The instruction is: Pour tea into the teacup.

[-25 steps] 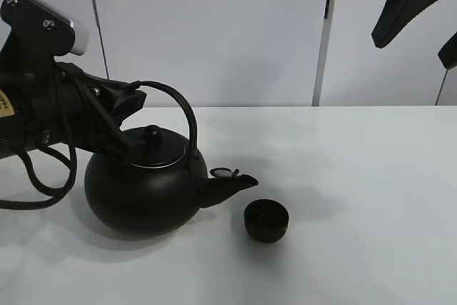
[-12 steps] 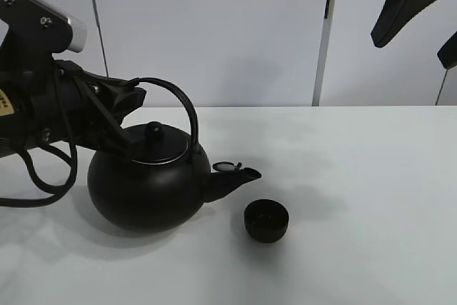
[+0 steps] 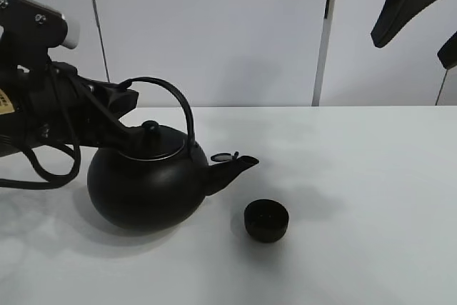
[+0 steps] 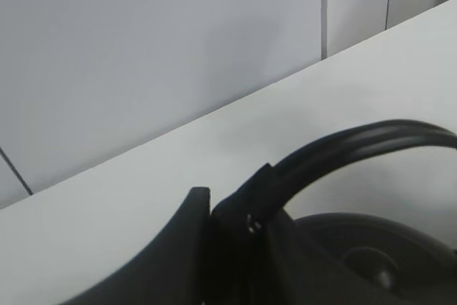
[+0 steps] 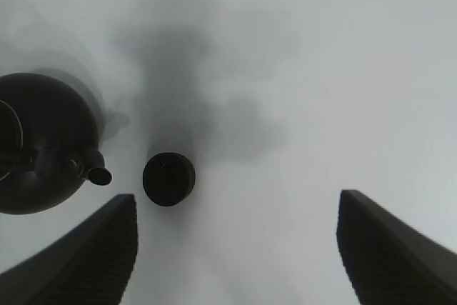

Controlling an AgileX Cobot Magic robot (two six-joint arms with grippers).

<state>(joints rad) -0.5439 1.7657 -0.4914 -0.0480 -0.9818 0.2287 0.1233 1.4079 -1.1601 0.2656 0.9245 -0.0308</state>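
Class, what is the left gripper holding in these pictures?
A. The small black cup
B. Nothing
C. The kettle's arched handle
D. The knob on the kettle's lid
C: the left gripper is closed on the arched handle of the kettle, while the cup stands apart, untouched.

A smooth white table (image 3: 371, 176) spreads beneath the fingers (image 5: 78, 255); beyond them stands a pale grey panelled wall (image 3: 214, 33) with dark vertical seams.

High view frontal; right wrist overhead; both share teacup (image 3: 266, 220).
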